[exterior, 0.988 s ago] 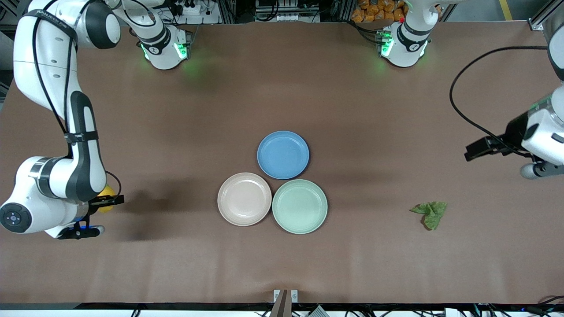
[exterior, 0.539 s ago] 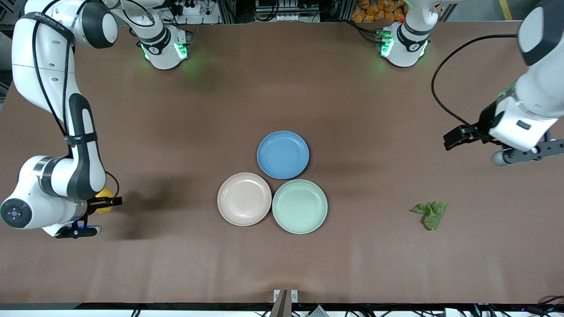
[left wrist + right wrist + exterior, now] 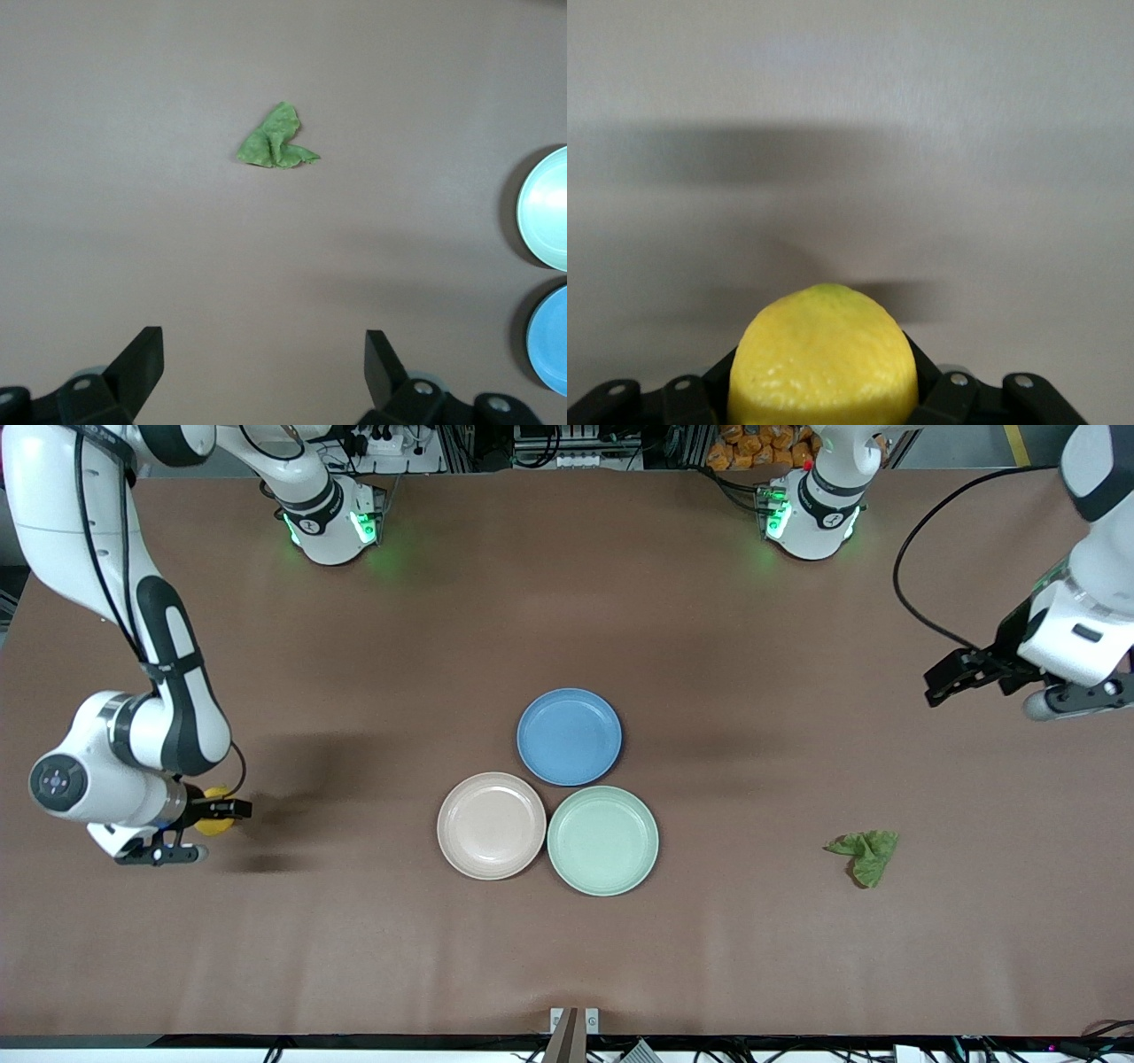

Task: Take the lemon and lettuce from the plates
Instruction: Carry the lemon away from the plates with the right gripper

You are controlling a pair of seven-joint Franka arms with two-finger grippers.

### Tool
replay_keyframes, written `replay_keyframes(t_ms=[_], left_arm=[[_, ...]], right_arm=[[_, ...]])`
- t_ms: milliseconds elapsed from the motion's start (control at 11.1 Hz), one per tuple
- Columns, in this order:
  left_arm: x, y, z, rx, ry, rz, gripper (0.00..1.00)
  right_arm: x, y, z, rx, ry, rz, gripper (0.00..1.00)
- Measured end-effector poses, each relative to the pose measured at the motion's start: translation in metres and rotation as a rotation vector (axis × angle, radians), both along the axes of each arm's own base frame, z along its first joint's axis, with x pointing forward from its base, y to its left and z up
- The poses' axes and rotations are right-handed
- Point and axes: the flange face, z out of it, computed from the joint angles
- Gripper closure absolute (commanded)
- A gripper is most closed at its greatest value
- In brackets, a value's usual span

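We see right gripper (image 3: pixel 213 815) jaws clamped on the lemon (image 3: pixel 824 359) over the counter (image 3: pixel 567 939). Left gripper (image 3: pixel 261 367) jaws wide, empty, above counter; lettuce (image 3: pixel 864 852) lies off the plates (image 3: pixel 492 825).

In the right wrist view the lemon (image 3: pixel 823 356) is cut off by the picture's edge at its lower part, and the right gripper (image 3: pixel 824 390) clamped on it shows only as dark finger bodies either side of the fruit. In the front view most of the lemon is hidden under that gripper. In the left wrist view the mint green plate (image 3: pixel 547 209) and the blue plate (image 3: pixel 551 341), beside the spread left gripper (image 3: pixel 263 367), are each cropped to a partial arc.
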Motion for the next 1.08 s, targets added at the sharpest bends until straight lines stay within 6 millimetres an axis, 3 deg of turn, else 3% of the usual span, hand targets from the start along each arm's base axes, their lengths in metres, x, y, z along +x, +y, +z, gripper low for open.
replay_keyframes(t_ms=[359, 629, 719, 808, 898, 1078], left_arm=[[-0.007, -0.005, 0.020, 0.002, -0.023, -0.009, 0.00], [-0.011, -0.004, 0.047, 0.001, -0.024, -0.006, 0.00], [-0.014, -0.004, 0.048, 0.002, 0.001, -0.006, 0.00], [-0.015, -0.004, 0.045, 0.004, 0.018, -0.007, 0.00], [-0.015, -0.005, 0.044, 0.004, 0.025, -0.016, 0.00], [-0.016, -0.007, 0.044, 0.005, 0.025, -0.024, 0.00]], right_arm=[[-0.033, 0.002, -0.001, 0.003, -0.058, -0.004, 0.73], [-0.055, 0.004, -0.015, -0.003, -0.111, -0.004, 0.73], [-0.061, 0.005, -0.021, -0.007, -0.132, -0.003, 0.72], [-0.067, 0.006, -0.027, -0.009, -0.144, -0.001, 0.55], [-0.070, 0.007, -0.031, -0.009, -0.147, 0.000, 0.01], [-0.071, 0.008, -0.031, -0.008, -0.147, -0.002, 0.00]])
